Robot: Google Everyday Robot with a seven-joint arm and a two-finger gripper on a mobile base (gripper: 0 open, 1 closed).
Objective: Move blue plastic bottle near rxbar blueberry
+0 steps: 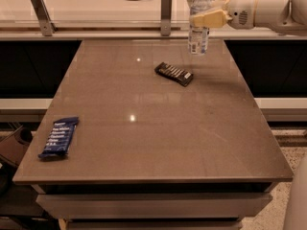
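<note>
We see the bottle (pixel 198 38) upright over the far right side of the table (pixel 168 128). It is clear, with a white cap and a white-and-blue label on its lower half. The gripper (pixel 204 19) grasps its upper body from the right, jaws closed on it. The rxbar (pixel 59 137) lies flat near the front left corner, dark blue with white text, well apart from the bottle.

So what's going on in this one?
The robot's gripper, at the far right end of the table, is closed around the upper half of the blue plastic bottle and holds it upright. The rxbar blueberry lies by the near left edge, well across the table from the bottle. A black wrapped bar lies between them, nearer the bottle.
</note>
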